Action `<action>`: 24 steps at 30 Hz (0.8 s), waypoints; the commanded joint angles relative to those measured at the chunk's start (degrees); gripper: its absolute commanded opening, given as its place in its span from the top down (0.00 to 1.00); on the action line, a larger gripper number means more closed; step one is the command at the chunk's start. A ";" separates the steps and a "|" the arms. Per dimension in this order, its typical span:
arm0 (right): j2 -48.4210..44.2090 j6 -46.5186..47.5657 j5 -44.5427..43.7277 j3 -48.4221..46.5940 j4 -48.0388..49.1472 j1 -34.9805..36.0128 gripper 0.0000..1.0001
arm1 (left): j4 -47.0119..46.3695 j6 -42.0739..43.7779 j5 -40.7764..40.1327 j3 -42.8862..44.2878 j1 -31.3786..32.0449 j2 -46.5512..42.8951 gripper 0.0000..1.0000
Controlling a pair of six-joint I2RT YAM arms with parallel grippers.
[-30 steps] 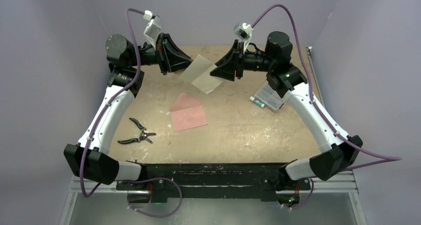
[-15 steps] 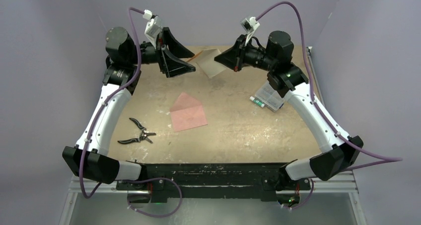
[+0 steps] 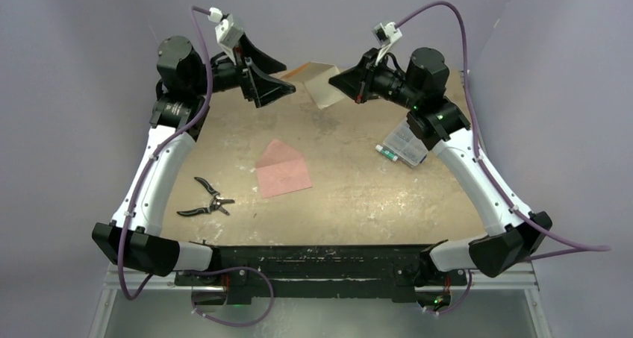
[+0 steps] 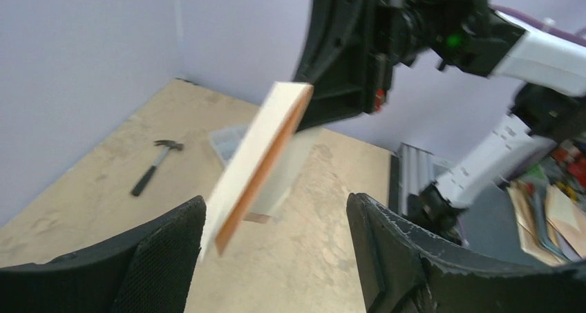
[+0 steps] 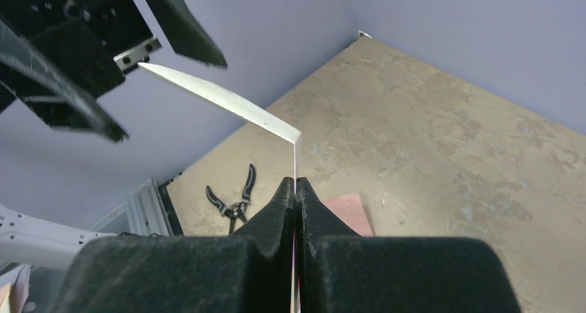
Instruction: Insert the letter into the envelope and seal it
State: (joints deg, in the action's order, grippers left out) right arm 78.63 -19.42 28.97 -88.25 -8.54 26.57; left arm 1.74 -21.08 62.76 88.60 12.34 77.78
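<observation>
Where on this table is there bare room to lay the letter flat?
Bare: the patch between the envelope and the clear box, and the near strip in front of the envelope. Crowded: by the pliers.

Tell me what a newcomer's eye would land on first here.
The letter hangs bent in the air over the far side of the table, pinched by the shut right gripper, with the open left gripper facing it. Below, the pink envelope lies flat mid-table, flap open.
</observation>
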 commanded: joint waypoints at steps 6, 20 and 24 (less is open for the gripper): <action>-5.21 6.09 6.31 7.76 6.99 -0.02 1.00 | 8.71 0.44 -32.91 7.17 -0.47 -0.44 0.23; -3.71 4.62 17.75 6.06 11.28 -0.03 1.00 | -7.35 -8.53 2.88 -3.80 0.62 1.54 0.23; -3.40 3.68 18.98 5.42 12.24 -0.02 1.00 | -10.97 -8.84 3.21 -7.08 3.51 -0.32 0.26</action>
State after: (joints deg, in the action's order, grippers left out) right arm 75.37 -14.33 44.45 -80.18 -0.32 26.59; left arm -0.78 -27.92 60.66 82.98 13.23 81.49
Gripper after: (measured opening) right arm 0.004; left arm 0.749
